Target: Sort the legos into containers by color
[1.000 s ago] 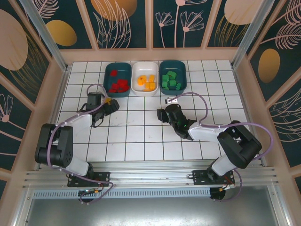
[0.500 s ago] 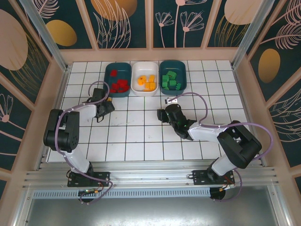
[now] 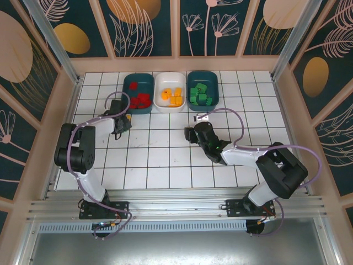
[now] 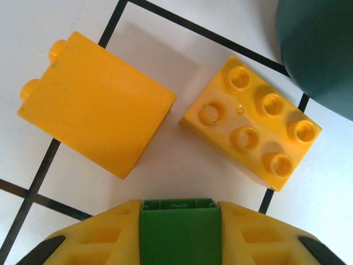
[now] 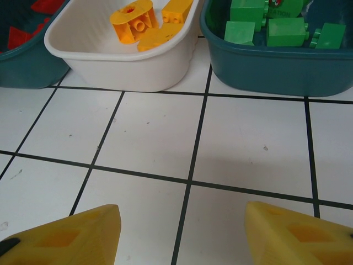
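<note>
My left gripper is shut on a green lego held between its yellow fingers. Just ahead of it two yellow-orange legos lie on the tiles: a smooth-sided block and a studded one. From above, the left gripper sits low just in front of the left dark teal container, which holds red legos. The white container holds yellow-orange legos and the right teal container holds green ones. My right gripper is open over bare tiles, a tile short of the white container.
A corner of the left teal container is close on the right of the left wrist view. The right arm's head rests mid-table. Wooden walls ring the tiled floor. A small white piece is part of the right gripper.
The left gripper's jaws have closed onto the green lego, and the left arm has folded in closer to the teal container. The right arm has stayed put.
</note>
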